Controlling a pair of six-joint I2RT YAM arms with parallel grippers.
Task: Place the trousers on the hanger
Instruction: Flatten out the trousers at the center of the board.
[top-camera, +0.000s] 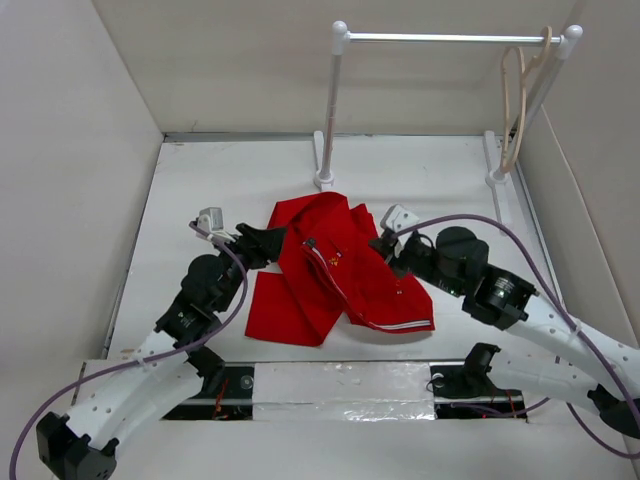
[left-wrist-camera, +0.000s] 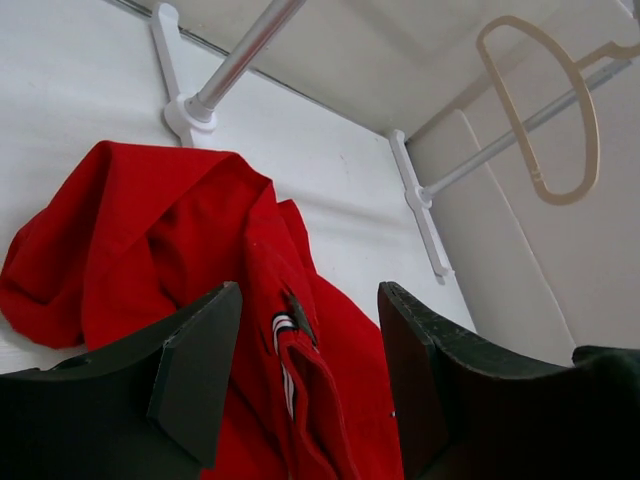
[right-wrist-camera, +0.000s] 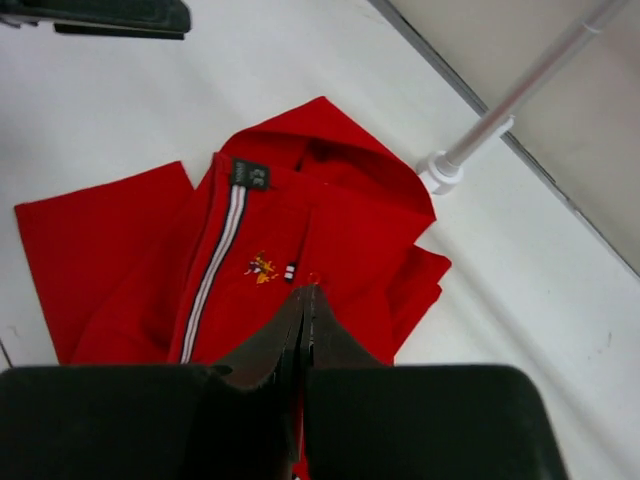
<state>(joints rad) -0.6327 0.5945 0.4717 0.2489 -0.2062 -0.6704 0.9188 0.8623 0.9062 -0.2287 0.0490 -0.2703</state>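
Trousers (top-camera: 335, 275): lay crumpled at the centre of the bench (top-camera: 200, 200), unhung. Hanger (top-camera: 515, 100): hung on rail (top-camera: 450, 38), 1 o'clock, well apart. Left gripper (top-camera: 272, 242): open at 9 o'clock edge, seemingly poised to grasp. Right gripper (top-camera: 383, 243): closed at 3 o'clock; no hold on the cloth.

Inventory of what cannot be seen, noted from the room:

1. The trousers (top-camera: 335, 270) lie in a crumpled heap. The two legs cannot be told apart and the hems are buried in folds. In the left wrist view the bottom edge cuts off the lower cloth, and the fingers of the left gripper (left-wrist-camera: 310, 300) cover it at 7 and 5 o'clock.
2. The right gripper (right-wrist-camera: 303, 300) has its fingers pressed together over the cloth. No cloth is caught between them. From above, the tips are too dark to make out.
3. The hanger (left-wrist-camera: 508, 110) has its hook end cut off at 2 o'clock in the left wrist view.
4. The label (right-wrist-camera: 250, 176) and the emblem (right-wrist-camera: 262, 267) are too small to read.
5. The rail stand (right-wrist-camera: 520, 95) shows one post in the right wrist view, cut off at 1 o'clock.
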